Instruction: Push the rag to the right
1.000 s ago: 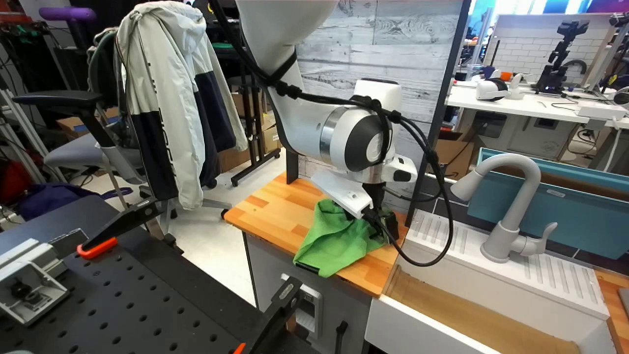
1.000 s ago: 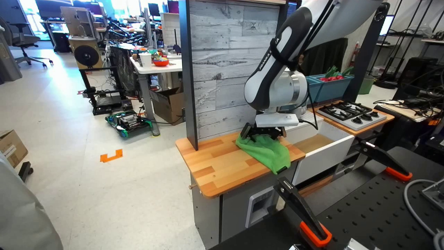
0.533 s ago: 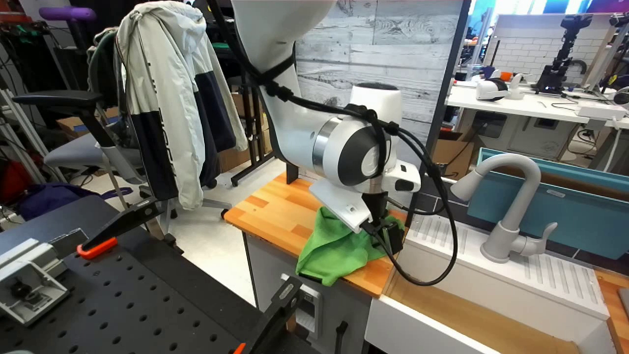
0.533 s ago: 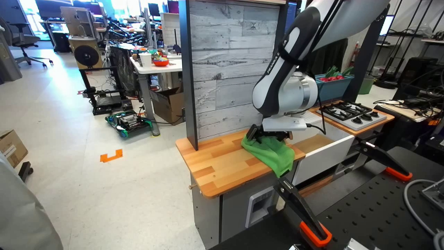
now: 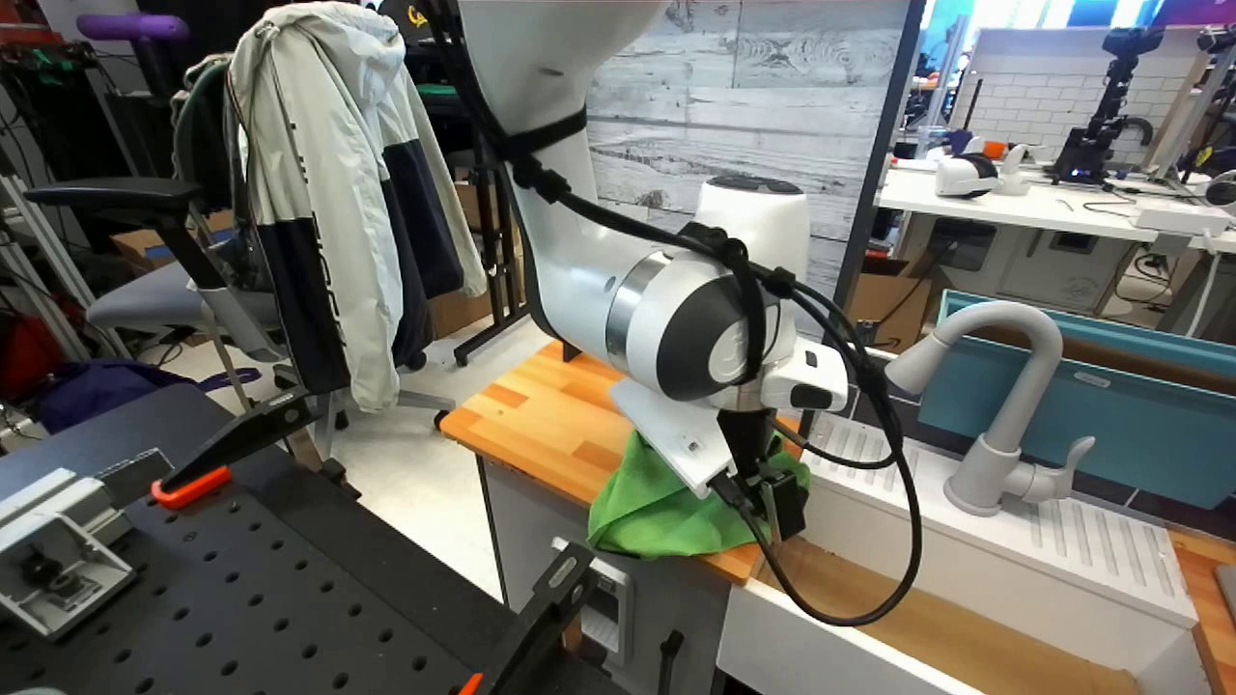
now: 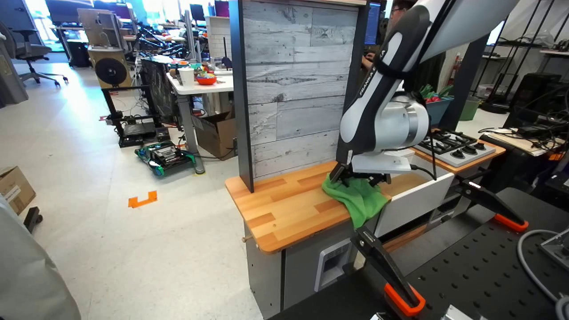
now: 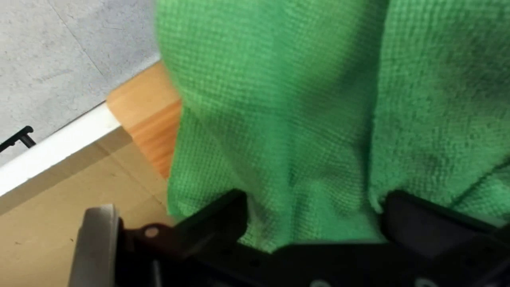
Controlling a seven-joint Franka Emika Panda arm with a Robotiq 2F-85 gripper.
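The rag (image 6: 361,202) lay at the sink (image 5: 821,666) end of the tabletop (image 6: 284,202), under the end effector (image 7: 315,202).
The fingers (image 7: 223,212), dark and blurred, stood apart with the rag's folds between them; whether they reached the tabletop I couldn't see. The arm (image 6: 398,124) hid part of the rag, the wrist view cut off more, and one end drooped over the edge near a clamp (image 6: 385,262). Wood strips made up the tabletop, backed by a grey plank wall (image 6: 302,80); a faucet (image 5: 1019,405) rose by the sink. A person (image 6: 397,14) barely showed behind the arm; a jacket (image 5: 319,193) hung on a chair (image 5: 174,299).
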